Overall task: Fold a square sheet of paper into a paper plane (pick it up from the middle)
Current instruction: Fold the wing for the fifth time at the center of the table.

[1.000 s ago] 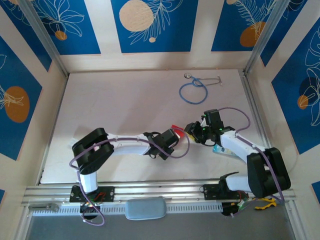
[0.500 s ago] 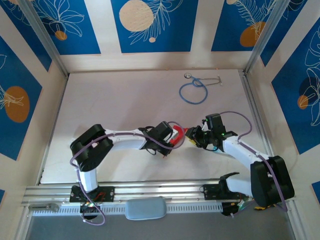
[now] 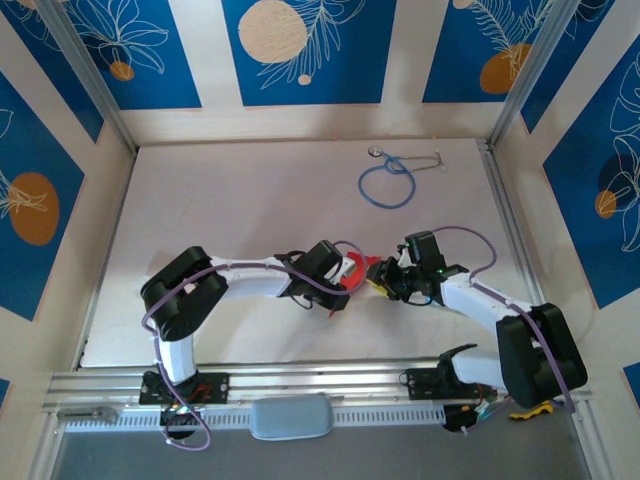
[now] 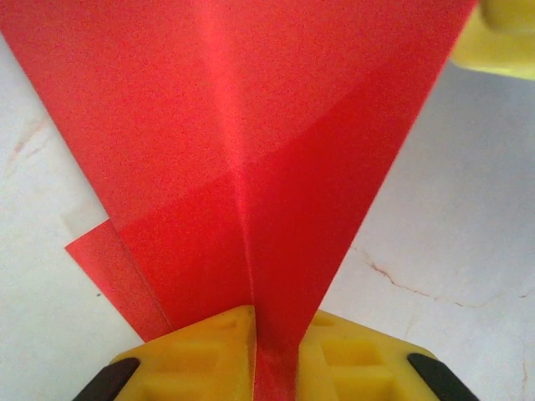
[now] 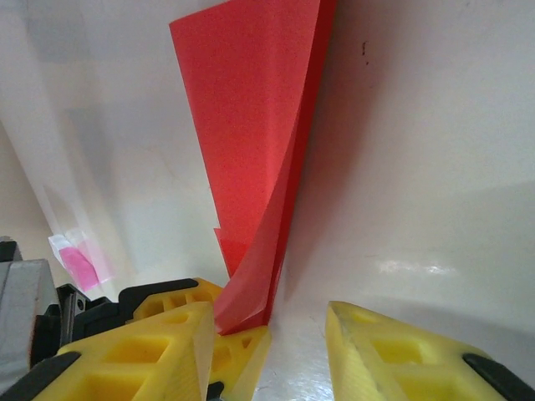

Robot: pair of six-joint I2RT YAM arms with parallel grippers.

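Observation:
The red paper plane (image 3: 362,266) hangs between the two grippers at the table's middle. It is folded to a narrow dart with a centre ridge (image 4: 242,125). My left gripper (image 3: 347,272) is shut on its narrow end, and the paper fills the gap between the yellow pads (image 4: 276,363). My right gripper (image 3: 383,279) faces it from the right and is open (image 5: 267,307). The plane (image 5: 251,125) and one left-gripper finger (image 5: 247,347) sit inside its spread jaws, close to its left finger (image 5: 142,351). A right-gripper finger (image 4: 501,33) shows beside the paper's far edge.
A blue stethoscope (image 3: 388,185) lies at the back right of the white table (image 3: 220,200). A small pink packet in clear wrap (image 5: 79,261) lies on the table to the side. Panel walls enclose three sides, and a metal rail (image 3: 300,385) runs along the front.
My left gripper has held the red paper roughly in place. My right gripper has moved a little toward the front. The two now meet around the paper.

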